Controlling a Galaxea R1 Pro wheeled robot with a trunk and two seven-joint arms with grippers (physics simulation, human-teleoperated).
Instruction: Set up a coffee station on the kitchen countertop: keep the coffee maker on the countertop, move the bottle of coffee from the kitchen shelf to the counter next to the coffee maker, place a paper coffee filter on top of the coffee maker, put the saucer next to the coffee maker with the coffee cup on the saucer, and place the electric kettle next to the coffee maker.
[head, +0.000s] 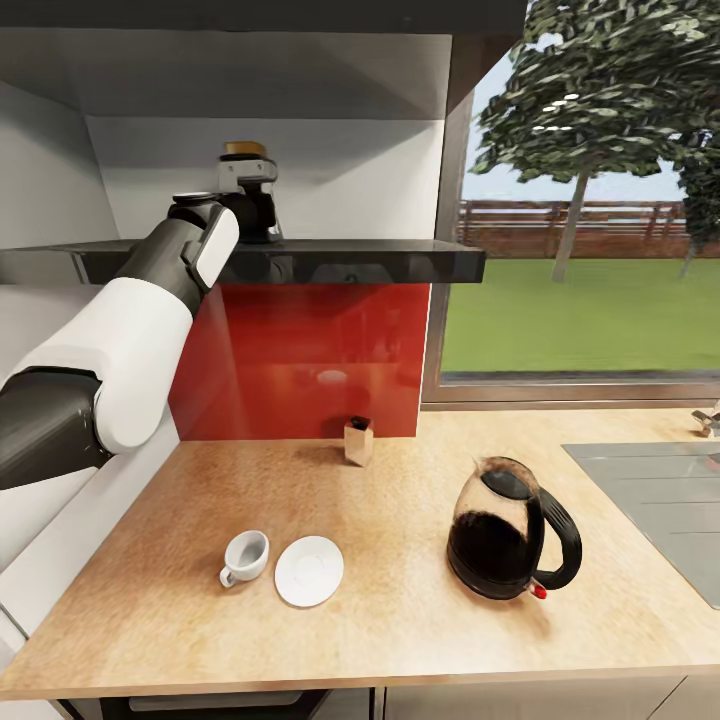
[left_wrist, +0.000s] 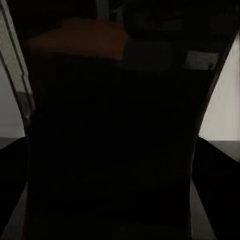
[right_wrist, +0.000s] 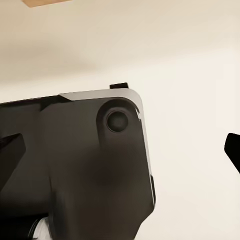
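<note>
One arm's jaws reach the bottle of coffee (head: 246, 152) on the shelf (head: 330, 262); their state unclear

Red backsplash panel (head: 300, 360) beneath the dark shelf (head: 380, 262); small brown box (head: 358, 441), possibly a carton, below it; window (head: 590, 190) to its right.

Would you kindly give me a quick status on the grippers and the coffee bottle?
Left gripper up at dark shelf, against yellow-lidded brown coffee bottle; grip unconfirmed. White cup, white saucer, glass kettle waiting on beige wood-grain countertop.
</note>
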